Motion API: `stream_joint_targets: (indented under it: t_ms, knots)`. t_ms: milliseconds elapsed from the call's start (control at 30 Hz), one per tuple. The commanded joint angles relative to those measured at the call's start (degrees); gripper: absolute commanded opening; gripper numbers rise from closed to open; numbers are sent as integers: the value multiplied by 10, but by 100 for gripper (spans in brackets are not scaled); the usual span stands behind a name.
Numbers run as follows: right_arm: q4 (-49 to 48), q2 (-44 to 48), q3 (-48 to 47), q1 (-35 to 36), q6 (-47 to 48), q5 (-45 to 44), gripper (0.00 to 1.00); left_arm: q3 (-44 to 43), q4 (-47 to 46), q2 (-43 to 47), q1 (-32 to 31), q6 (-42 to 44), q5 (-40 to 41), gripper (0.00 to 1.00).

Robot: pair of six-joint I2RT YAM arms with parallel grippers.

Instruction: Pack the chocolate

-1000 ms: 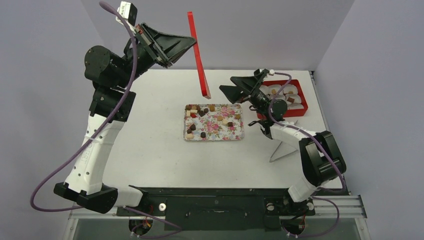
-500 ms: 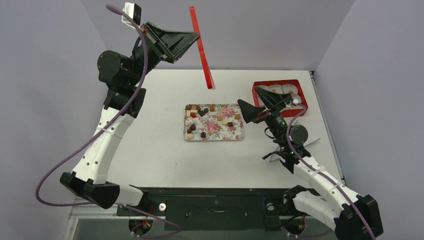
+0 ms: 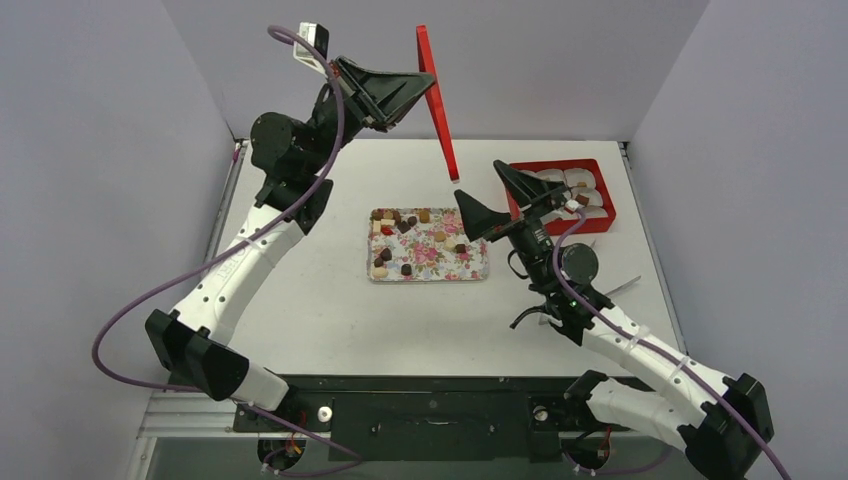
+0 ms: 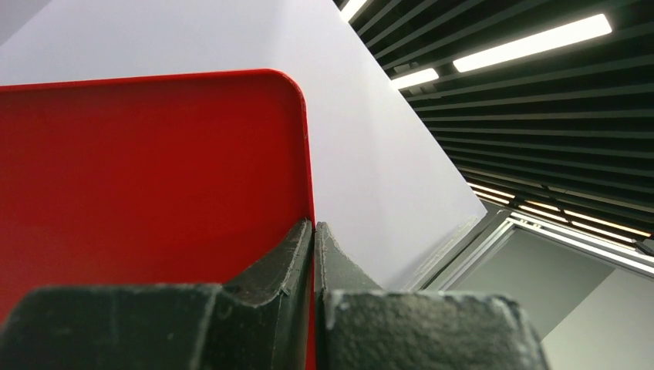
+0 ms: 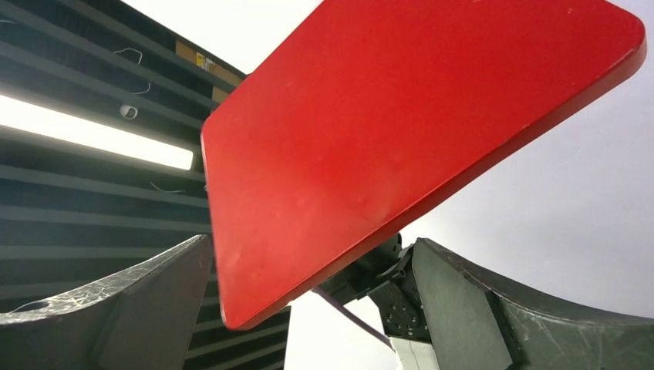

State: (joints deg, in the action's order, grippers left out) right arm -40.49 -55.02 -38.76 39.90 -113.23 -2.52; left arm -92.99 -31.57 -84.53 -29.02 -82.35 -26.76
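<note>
The chocolate (image 3: 405,268) lies as several small brown, tan and cream pieces on a flower-patterned tray (image 3: 428,279) at the table's middle. More pieces sit in white paper cups (image 3: 585,182) inside a red box (image 3: 604,218) at the back right. My left gripper (image 3: 425,85) is raised high and shut on the edge of a flat red lid (image 3: 440,100), which hangs tilted above the table. In the left wrist view the lid (image 4: 154,177) is pinched in that gripper (image 4: 312,227). My right gripper (image 3: 478,180) stands open between tray and box, pointing up under the lid (image 5: 401,123), apart from it.
Grey walls close in the table on the left, back and right. The right arm's wrist and purple cable (image 3: 575,265) lie just right of the tray. The arm bases and a black rail (image 3: 430,400) run along the near edge.
My left arm has carried the red lid rightwards, toward the box. My right arm has drawn back from over the box, tipped upward, and its jaws have spread a little wider.
</note>
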Motion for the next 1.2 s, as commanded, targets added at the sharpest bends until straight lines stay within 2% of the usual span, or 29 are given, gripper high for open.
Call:
stream_joint_targets:
  t_ms: [0, 200, 333, 767, 900, 1033, 1067, 1100, 1133, 1167]
  knots:
    - [87, -26, -35, 17, -47, -62, 97, -3, -93, 1, -15, -3, 26, 0]
    - [79, -39, -40, 21, -47, -71, 97, 13, -105, -1, -22, -3, 27, 0]
    - [37, -63, -44, 16, -56, -74, 96, 36, -131, -3, -29, -13, 25, 0]
    - [-90, -132, -51, -3, -57, -70, 75, 150, -178, 46, -9, -45, -2, 0]
    - [-113, -137, -43, -1, -59, -77, 64, 196, -197, 63, 3, -56, -2, 0]
    - [-124, -134, -30, -3, -58, -88, 41, 223, -210, 72, 11, -64, -6, 0]
    - [-125, -134, -28, -4, -57, -89, 32, 227, -210, 73, 12, -64, -7, 0]
    - [-126, -133, -24, -5, -57, -89, 28, 235, -209, 73, 14, -64, -8, 0]
    - [-129, -133, -22, -6, -56, -90, 18, 239, -210, 75, 15, -64, -9, 0]
    - [-130, -133, -18, -6, -54, -90, 14, 248, -209, 76, 17, -64, -11, 0]
